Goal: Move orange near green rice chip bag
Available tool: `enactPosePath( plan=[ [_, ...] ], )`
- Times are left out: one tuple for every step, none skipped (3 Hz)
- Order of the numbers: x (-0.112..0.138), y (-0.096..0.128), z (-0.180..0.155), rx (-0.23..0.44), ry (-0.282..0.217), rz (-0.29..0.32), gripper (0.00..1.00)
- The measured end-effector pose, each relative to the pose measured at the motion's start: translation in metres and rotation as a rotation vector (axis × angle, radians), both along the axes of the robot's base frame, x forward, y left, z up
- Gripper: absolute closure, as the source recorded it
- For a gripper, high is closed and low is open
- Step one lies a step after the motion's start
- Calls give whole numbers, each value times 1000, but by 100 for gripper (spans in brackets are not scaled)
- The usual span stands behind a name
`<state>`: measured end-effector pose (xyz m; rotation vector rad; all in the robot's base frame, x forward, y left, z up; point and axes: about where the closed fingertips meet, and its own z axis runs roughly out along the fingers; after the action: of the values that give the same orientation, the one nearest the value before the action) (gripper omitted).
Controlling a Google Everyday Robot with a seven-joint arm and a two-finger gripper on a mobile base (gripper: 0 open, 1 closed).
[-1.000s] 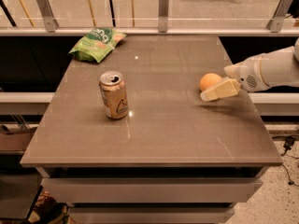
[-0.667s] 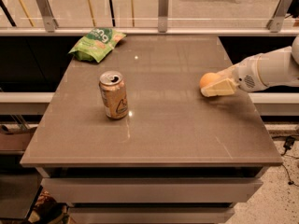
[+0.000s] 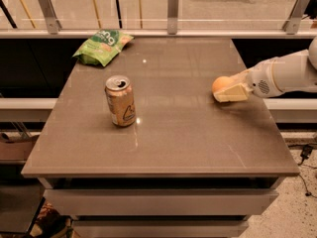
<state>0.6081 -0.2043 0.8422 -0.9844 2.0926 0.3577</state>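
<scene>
The orange (image 3: 220,83) rests on the grey table (image 3: 173,133) near its right edge. My gripper (image 3: 224,89) reaches in from the right at table height and is shut on the orange. Its cream near finger (image 3: 232,93) covers the fruit's lower right side, and the far finger is hidden behind it. The green rice chip bag (image 3: 101,46) lies at the table's far left corner, well away from the orange and the gripper.
A tan-and-orange drink can (image 3: 120,101) stands upright left of centre, in front of the bag. A glass railing with metal posts (image 3: 172,11) runs behind the table. The white arm (image 3: 287,73) extends past the right edge.
The gripper moved slightly left and its near finger came up against the orange. The orange, the can and the bag have stayed in place.
</scene>
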Motion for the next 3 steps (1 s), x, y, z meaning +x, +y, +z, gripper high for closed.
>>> enactPosePath(
  plan=[
    [0, 2, 0, 0, 1, 3, 100],
    [1, 5, 3, -10, 1, 5, 100],
    [4, 14, 20, -52, 7, 4, 100]
  ],
)
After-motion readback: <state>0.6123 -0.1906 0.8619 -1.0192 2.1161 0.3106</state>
